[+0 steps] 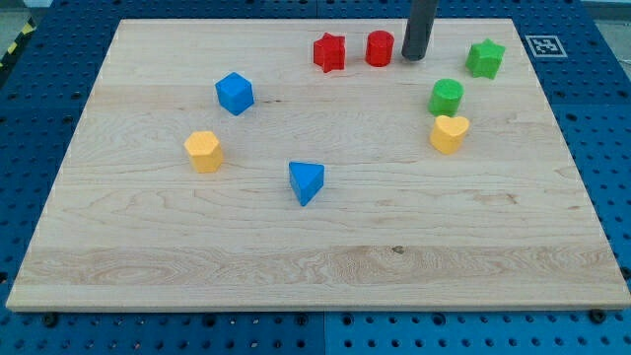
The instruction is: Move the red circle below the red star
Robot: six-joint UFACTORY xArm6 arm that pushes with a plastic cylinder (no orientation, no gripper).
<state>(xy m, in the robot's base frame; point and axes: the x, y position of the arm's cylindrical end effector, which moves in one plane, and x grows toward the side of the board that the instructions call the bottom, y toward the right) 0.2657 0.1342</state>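
Observation:
The red circle (pixel 380 47) stands near the view's top, just right of the red star (pixel 329 52), with a small gap between them. My tip (pixel 413 57) is right beside the red circle on its right, very close to it or touching; I cannot tell which. The dark rod rises from there out of the view's top.
A green star (pixel 485 58) sits at the top right, with a green circle (pixel 446 97) and a yellow heart (pixel 449 133) below it. A blue cube (pixel 235 93) and a yellow hexagon (pixel 203 151) sit at the left. A blue triangle (pixel 306 181) lies near the middle. The wooden board (pixel 315 286) ends near the view's top.

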